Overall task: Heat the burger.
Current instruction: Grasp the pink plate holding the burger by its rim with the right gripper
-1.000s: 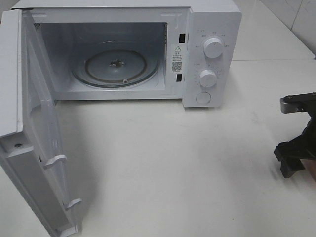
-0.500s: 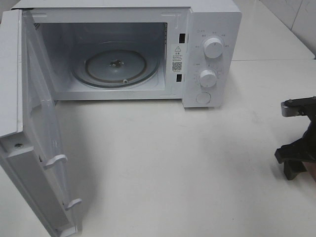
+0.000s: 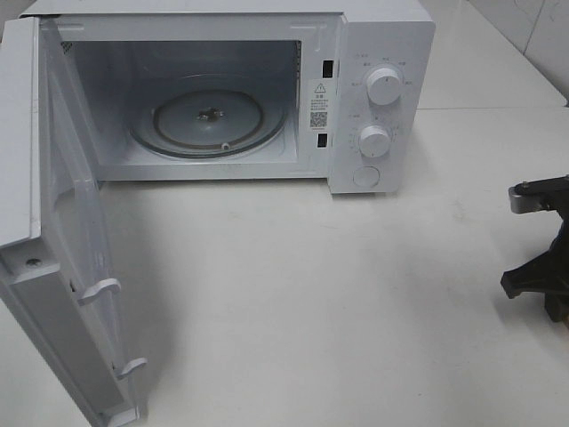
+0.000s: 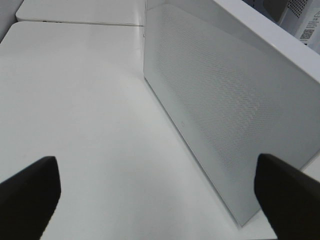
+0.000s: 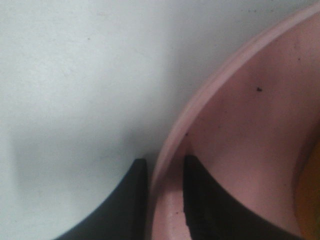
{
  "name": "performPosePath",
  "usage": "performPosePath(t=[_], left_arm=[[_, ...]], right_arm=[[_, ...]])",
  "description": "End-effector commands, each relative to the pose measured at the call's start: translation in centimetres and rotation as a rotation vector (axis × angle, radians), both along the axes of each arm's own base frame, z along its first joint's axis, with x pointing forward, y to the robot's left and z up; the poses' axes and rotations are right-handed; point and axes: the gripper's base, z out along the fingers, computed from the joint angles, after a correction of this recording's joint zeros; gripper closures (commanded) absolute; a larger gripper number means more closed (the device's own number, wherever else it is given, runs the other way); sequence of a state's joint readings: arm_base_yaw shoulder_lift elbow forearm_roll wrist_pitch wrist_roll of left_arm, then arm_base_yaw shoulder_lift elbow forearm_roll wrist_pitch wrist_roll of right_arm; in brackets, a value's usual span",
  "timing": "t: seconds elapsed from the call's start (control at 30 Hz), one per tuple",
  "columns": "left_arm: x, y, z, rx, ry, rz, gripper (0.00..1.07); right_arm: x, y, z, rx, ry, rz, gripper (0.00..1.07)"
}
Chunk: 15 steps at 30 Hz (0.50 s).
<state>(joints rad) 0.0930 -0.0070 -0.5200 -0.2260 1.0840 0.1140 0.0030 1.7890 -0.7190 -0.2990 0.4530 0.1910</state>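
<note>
The burger is almost wholly out of view; only a yellow-brown sliver [image 5: 314, 200] shows at the edge of the right wrist view, on the round pink plate [image 5: 250, 115]. My right gripper [image 5: 164, 195] has one black finger [image 5: 125, 200] outside the plate's rim and the other inside, pressed against it. In the exterior high view this gripper [image 3: 540, 283] sits at the table's far right edge, and the plate is outside that frame. My left gripper [image 4: 160, 200] is open and empty beside the microwave's open door [image 4: 225, 100].
The white microwave [image 3: 382, 53] stands at the back with its door [image 3: 53, 222] swung wide open to the left. Its glass turntable [image 3: 209, 120] holds nothing. The white table [image 3: 311, 294] stretches in front.
My right arm has shifted to the right and slightly lower, further out of the exterior high view. The microwave and its door have not moved.
</note>
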Motion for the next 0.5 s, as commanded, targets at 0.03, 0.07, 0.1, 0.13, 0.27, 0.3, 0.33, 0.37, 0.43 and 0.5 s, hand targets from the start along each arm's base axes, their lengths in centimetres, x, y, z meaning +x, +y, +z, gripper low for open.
performPosePath(t=[0.03, 0.07, 0.1, 0.13, 0.27, 0.3, 0.33, 0.37, 0.43, 0.5], left_arm=[[-0.2, 0.0, 0.0, -0.006, -0.026, -0.001, 0.09], [-0.2, 0.0, 0.0, -0.006, -0.026, -0.001, 0.09], [-0.2, 0.0, 0.0, -0.006, -0.026, -0.001, 0.09], [-0.2, 0.0, 0.0, -0.006, -0.026, -0.001, 0.09], [-0.2, 0.0, 0.0, -0.006, -0.026, -0.001, 0.09], [-0.2, 0.0, 0.0, -0.006, -0.026, -0.001, 0.09], [-0.2, 0.0, 0.0, -0.006, -0.026, -0.001, 0.09], [-0.2, 0.0, 0.0, -0.006, -0.026, -0.001, 0.09], [-0.2, 0.0, 0.0, -0.006, -0.026, -0.001, 0.09], [-0.2, 0.0, 0.0, -0.006, -0.026, -0.001, 0.09]], right_arm=[[-0.3, -0.2, -0.4, -0.008, 0.031, -0.012, 1.07], [-0.3, -0.2, -0.4, -0.008, 0.031, -0.012, 1.07], [-0.3, -0.2, -0.4, -0.008, 0.031, -0.012, 1.07], [-0.3, -0.1, -0.4, -0.008, 0.032, -0.01, 1.07], [-0.4, 0.0, -0.3, -0.009, 0.037, -0.011, 1.07], [-0.4, 0.0, -0.2, -0.01, 0.034, -0.022, 1.07], [-0.5, -0.1, 0.1, -0.013, 0.027, -0.041, 1.07], [-0.5, -0.1, 0.1, -0.013, 0.027, -0.041, 1.07], [-0.7, 0.3, 0.6, -0.027, 0.031, -0.04, 1.07], [-0.8, 0.5, 0.9, -0.048, 0.035, -0.029, 1.07]])
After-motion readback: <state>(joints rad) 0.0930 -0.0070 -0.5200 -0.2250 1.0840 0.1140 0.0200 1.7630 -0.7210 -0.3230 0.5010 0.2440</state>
